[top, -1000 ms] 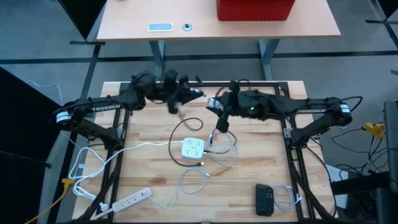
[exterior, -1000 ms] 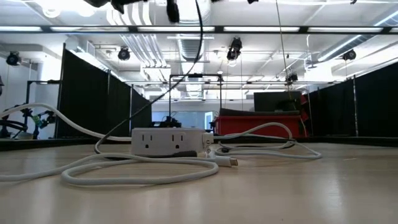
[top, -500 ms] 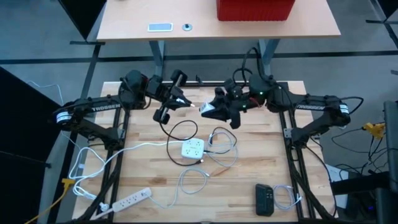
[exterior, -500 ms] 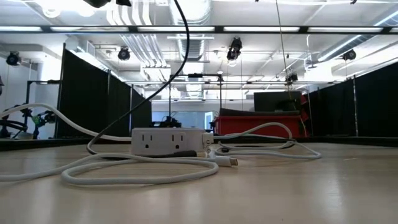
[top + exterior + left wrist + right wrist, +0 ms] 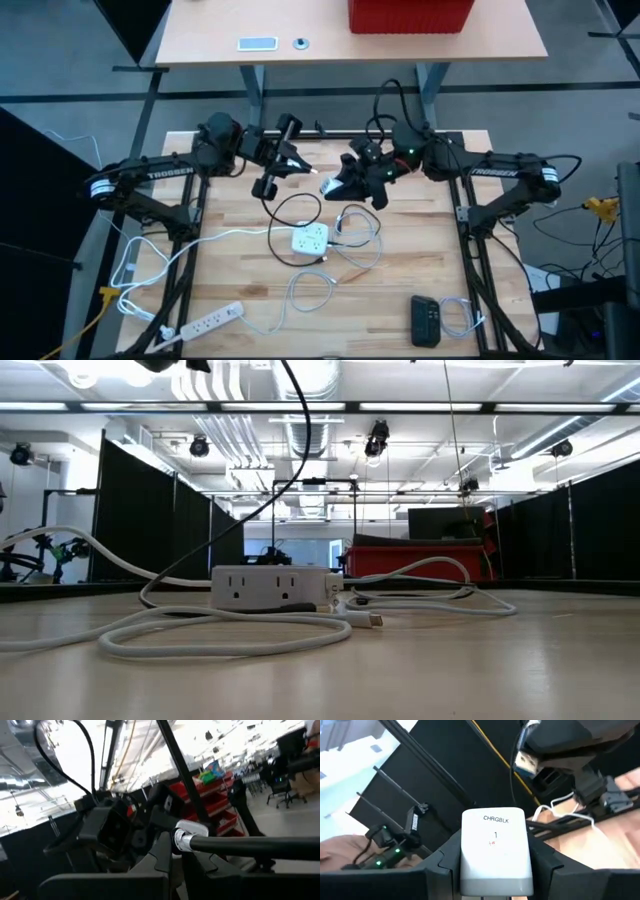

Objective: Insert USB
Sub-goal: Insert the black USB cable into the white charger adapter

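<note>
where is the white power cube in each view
High view: white power cube at mid-table, among the white cords.
Low view: centre-left, standing on the wood, sockets facing the camera.
Left wrist view: not in it.
Right wrist view: not in it.
Shared landmark: the black cable looping beside the cube, which climbs out of the top of the low view.

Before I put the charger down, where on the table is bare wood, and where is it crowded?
Bare wood lies beyond the cables right of the white power cube, up to the right arm's frame, and near the front edge between the power strip and the black device. The middle is crowded: cube, black cable and white cables. Both grippers hang above the far edge, left gripper, right gripper.
</note>
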